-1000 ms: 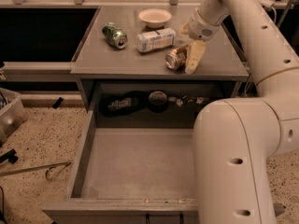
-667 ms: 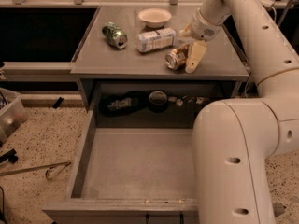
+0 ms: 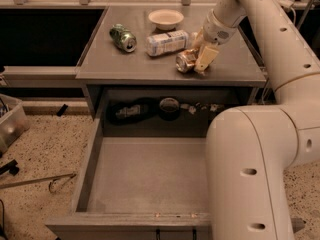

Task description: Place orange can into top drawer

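Note:
The orange can (image 3: 185, 61) lies on its side on the grey cabinet top (image 3: 150, 66), just right of the middle. My gripper (image 3: 201, 49) reaches down from the right and sits right against the can's right end. One pale finger (image 3: 206, 58) rests beside the can and the other shows behind it, the jaws are closing on the can and nothing is lifted. The top drawer (image 3: 95, 159) is pulled out wide below the cabinet top, with a bare flat bottom. My big white arm covers the drawer's right part.
A green can (image 3: 123, 37) lies at the left of the top. A white-labelled bottle (image 3: 167, 42) lies beside the orange can, and a white bowl (image 3: 166, 18) stands behind it. Dark items (image 3: 135, 110) sit in the recess behind the drawer. A bin (image 3: 10, 124) stands on the floor at left.

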